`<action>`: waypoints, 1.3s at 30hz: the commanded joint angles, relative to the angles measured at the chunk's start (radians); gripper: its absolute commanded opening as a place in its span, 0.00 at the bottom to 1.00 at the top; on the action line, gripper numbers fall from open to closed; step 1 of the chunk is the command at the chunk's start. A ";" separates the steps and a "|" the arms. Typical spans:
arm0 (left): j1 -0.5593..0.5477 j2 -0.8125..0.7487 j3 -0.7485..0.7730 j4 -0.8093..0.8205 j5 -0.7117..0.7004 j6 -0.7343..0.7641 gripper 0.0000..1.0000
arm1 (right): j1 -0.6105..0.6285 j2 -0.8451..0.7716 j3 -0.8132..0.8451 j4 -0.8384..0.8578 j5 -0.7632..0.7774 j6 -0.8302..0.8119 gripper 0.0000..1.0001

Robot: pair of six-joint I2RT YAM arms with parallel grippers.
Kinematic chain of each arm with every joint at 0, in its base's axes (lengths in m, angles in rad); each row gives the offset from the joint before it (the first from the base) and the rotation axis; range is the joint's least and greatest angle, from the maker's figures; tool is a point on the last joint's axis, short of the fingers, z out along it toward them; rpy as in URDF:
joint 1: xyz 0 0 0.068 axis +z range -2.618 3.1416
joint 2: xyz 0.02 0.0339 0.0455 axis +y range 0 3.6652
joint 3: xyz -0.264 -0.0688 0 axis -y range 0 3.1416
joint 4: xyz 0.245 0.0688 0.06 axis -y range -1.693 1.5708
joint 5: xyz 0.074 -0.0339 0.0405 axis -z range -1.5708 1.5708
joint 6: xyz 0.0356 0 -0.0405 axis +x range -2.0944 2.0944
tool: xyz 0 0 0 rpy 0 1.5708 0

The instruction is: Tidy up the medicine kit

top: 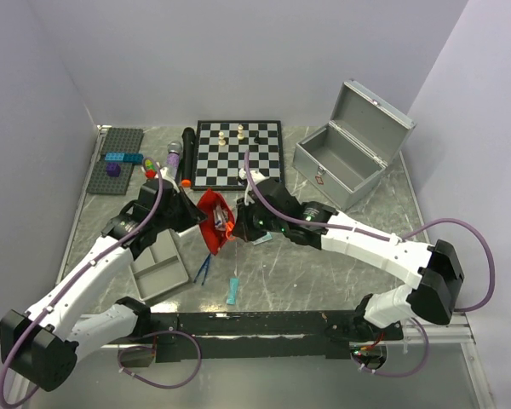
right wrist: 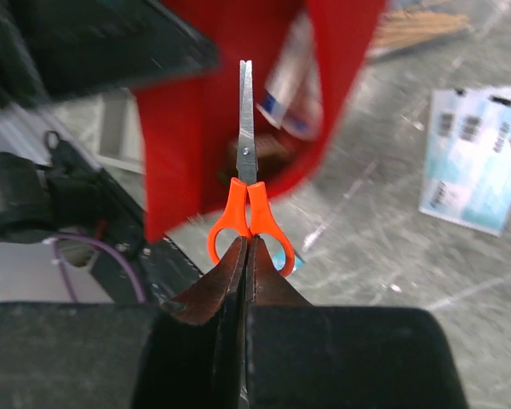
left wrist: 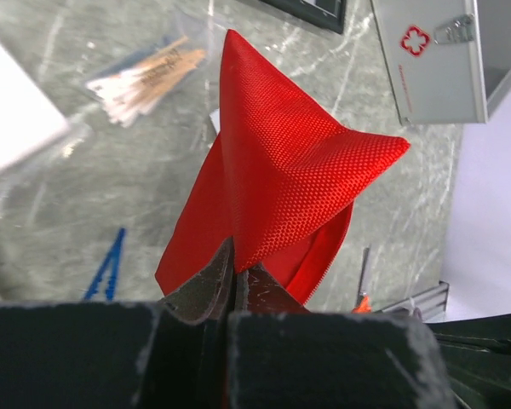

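Observation:
The medicine kit (top: 341,166) is a silver-grey metal case at the back right, with its lid raised; its red emblem side shows in the left wrist view (left wrist: 434,60). My left gripper (left wrist: 236,268) is shut on an edge of a red pouch (left wrist: 281,162) and holds it up off the table (top: 211,223). My right gripper (right wrist: 245,243) is shut on the orange handles of small scissors (right wrist: 247,196). Their blades point at the open mouth of the red pouch (right wrist: 187,145). In the top view my right gripper (top: 237,227) sits just right of the pouch.
A shallow grey divided tray (top: 157,268) lies near the left arm. Blue tweezers (top: 203,268) and a teal item (top: 232,290) lie in front. A chessboard (top: 238,153) and a brick plate (top: 117,158) stand behind. White and blue packets (right wrist: 477,166) and a swab bag (left wrist: 149,77) lie on the marble.

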 commanded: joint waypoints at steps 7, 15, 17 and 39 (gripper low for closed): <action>-0.037 -0.008 0.027 0.072 -0.036 -0.060 0.01 | -0.029 0.078 0.085 0.048 -0.059 0.050 0.00; -0.049 -0.010 0.018 0.086 -0.045 -0.080 0.01 | -0.032 0.128 0.108 0.079 -0.055 0.098 0.00; -0.050 -0.016 0.013 0.090 -0.051 -0.086 0.01 | -0.038 0.134 0.108 0.086 -0.052 0.122 0.00; -0.060 -0.025 0.004 0.094 -0.077 -0.095 0.01 | -0.064 0.139 0.101 0.112 -0.085 0.164 0.46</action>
